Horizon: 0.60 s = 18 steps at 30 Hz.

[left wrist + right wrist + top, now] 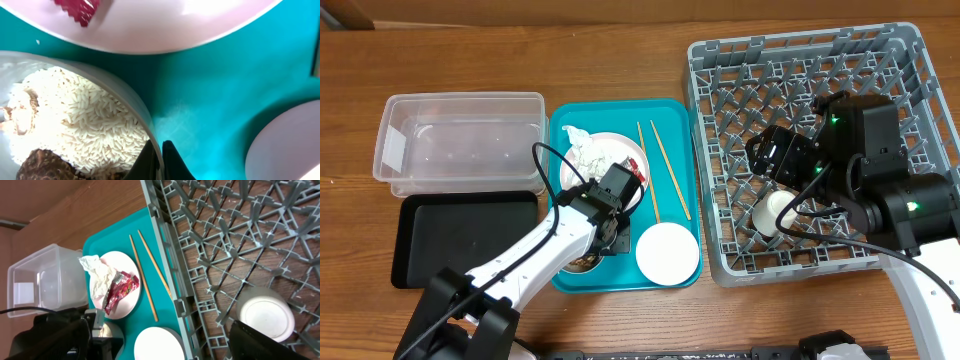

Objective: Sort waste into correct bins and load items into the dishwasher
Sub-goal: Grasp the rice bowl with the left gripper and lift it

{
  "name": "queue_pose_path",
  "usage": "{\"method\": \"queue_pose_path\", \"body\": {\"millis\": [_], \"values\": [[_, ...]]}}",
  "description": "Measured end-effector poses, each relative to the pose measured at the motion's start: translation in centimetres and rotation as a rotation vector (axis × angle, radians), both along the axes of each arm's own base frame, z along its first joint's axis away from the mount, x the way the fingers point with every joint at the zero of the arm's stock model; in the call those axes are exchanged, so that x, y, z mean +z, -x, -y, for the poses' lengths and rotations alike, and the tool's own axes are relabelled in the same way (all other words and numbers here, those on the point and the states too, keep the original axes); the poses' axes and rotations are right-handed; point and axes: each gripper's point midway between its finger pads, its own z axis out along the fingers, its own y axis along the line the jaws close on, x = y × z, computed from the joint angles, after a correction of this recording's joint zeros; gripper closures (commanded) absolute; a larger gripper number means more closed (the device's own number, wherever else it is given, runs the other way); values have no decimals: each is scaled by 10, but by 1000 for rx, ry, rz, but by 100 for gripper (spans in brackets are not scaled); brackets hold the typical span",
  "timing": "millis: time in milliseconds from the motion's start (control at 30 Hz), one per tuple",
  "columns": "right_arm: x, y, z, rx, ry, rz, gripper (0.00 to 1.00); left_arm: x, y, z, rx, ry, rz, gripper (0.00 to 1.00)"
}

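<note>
Left tool [158, 150] grips the round white bowl of rice [131, 100].
Clamped across its rim, likely to tip the rice out.

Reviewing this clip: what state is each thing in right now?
clear tub: empty
black tray: empty
plate: on teal tray, holding tissue and wrapper
rice bowl: holds rice and scraps, rim pinched by left gripper
other bowl: on teal tray, untouched
chopsticks: loose on teal tray
cup: in dish rack, not held
right gripper: above dish rack, grip unclear
</note>
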Motion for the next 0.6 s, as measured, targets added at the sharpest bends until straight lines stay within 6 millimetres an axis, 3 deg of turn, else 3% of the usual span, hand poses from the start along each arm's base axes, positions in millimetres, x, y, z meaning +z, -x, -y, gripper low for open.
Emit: {"method": "queue_pose_path", "body": {"millis": [167,267,467,600], "values": [[0,1,-1,5,-6,-4,9,5,3,0,-3,-3,-24,96],[0,1,-1,6,-6,-4,9,20,6,4,3,36,-66,96],[0,1,-1,6,-7,-4,9,87,-13,16,38,264,3,96],[0,1,-2,7,-8,-4,8,128,-23,-12,116,399,71,96]]}}
